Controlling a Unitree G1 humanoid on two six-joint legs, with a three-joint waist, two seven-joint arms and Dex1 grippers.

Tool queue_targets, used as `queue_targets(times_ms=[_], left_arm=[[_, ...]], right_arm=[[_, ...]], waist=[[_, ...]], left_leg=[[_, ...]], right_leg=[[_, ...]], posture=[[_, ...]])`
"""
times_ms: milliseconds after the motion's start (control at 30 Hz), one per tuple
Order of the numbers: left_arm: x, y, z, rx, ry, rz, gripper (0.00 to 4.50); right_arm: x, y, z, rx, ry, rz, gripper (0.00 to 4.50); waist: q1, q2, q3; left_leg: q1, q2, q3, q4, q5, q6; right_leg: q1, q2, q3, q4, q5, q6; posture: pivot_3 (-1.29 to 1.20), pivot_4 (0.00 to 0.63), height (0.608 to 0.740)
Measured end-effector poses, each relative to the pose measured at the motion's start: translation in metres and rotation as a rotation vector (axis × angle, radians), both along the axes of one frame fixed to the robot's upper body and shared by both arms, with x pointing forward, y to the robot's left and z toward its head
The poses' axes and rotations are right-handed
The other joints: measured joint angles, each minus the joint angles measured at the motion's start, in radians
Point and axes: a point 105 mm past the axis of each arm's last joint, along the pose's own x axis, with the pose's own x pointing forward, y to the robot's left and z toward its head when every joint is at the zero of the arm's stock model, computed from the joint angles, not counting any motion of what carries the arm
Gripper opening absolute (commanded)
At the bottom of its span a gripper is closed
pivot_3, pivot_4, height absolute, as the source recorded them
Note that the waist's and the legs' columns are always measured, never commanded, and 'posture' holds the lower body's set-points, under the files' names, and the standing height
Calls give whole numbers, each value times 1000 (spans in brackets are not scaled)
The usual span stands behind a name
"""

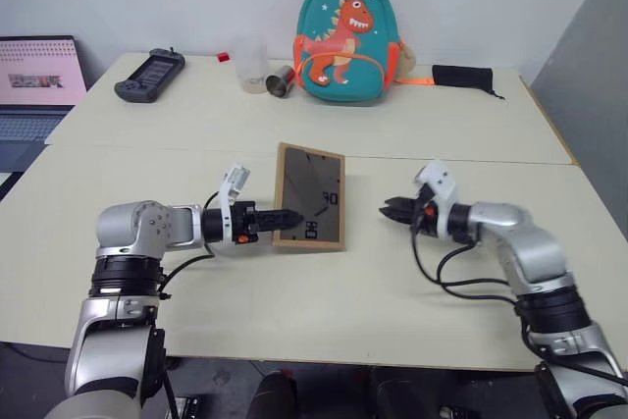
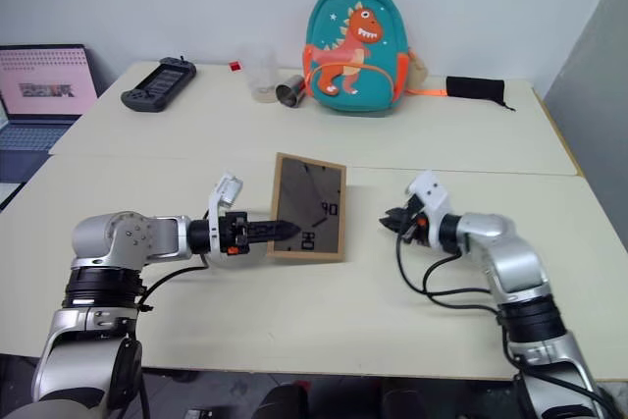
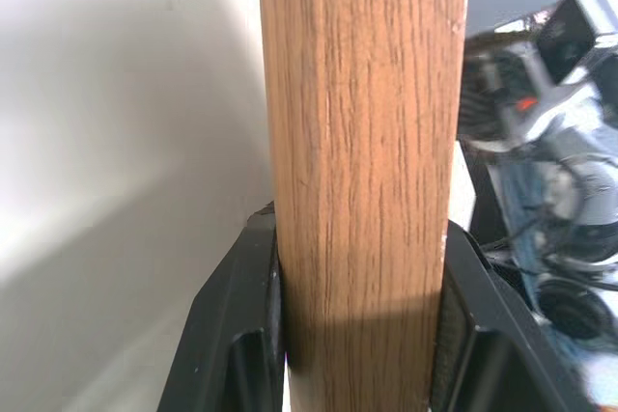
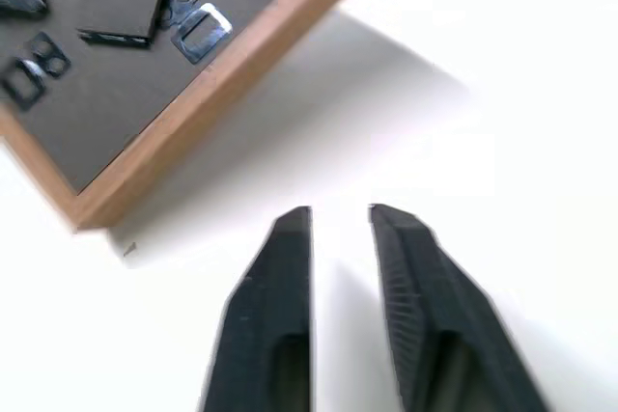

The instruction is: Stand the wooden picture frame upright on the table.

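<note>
The wooden picture frame (image 1: 312, 198) is at the middle of the table (image 1: 294, 311), raised off its face with its dark back panel and black marks toward me. My left gripper (image 1: 289, 216) is shut on the frame's left wooden edge; in the left wrist view that edge (image 3: 362, 142) fills the space between my two black fingers. My right gripper (image 1: 390, 209) hovers to the right of the frame, apart from it, its fingers (image 4: 280, 277) parted a little with nothing between them. The right wrist view shows a corner of the frame (image 4: 193, 103) with metal clips on its back.
At the far side stand a teal dinosaur backpack (image 1: 343, 38), a metal cup (image 1: 281, 81), a clear plastic cup (image 1: 252, 68), a black handheld console (image 1: 149, 76) and a black pouch (image 1: 462, 77). A laptop (image 1: 34, 85) sits off the left edge.
</note>
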Motion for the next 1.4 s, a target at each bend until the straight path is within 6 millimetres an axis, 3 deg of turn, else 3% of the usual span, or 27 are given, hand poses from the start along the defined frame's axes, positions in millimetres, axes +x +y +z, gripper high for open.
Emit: queue_targets(times_ms=[200,367,767,1033,1167,1400], left_arm=[[5,-2,8,9,-83,4,1483],[6,-3,10,14,-100,4,1483],[5,-8,16,27,-137,-15,1483],[6,-7,15,40,-134,-8,1483],[4,-9,17,38,-141,-17,1483],[0,-10,15,28,-103,-34,1483]], right_arm=[[-12,43,52,181,-7,175,3236],[-10,71,60,242,-15,206,4463],[10,111,49,203,-33,194,4463],[9,119,48,187,-68,218,4463],[0,115,53,207,-57,254,4463],[-26,84,55,229,18,337,4463]], waist=[[-15,0,0],[-15,0,0],[-16,0,0],[-19,0,0],[-19,0,0],[-17,0,0]], left_leg=[[-1,0,0,0,0,0],[-2,0,0,0,0,0],[-4,0,2,0,0,0],[-6,0,1,0,0,0],[-6,0,1,0,0,0],[-7,0,1,0,0,0]], right_leg=[[-1,0,0,1,0,0],[-2,0,0,0,0,0],[-7,0,1,3,0,0],[-8,-1,1,2,0,0],[-8,-1,1,2,0,0],[-8,0,0,2,0,0]], posture=[[0,150,740],[0,150,740],[0,150,740],[0,150,740],[0,150,740],[0,150,740]])
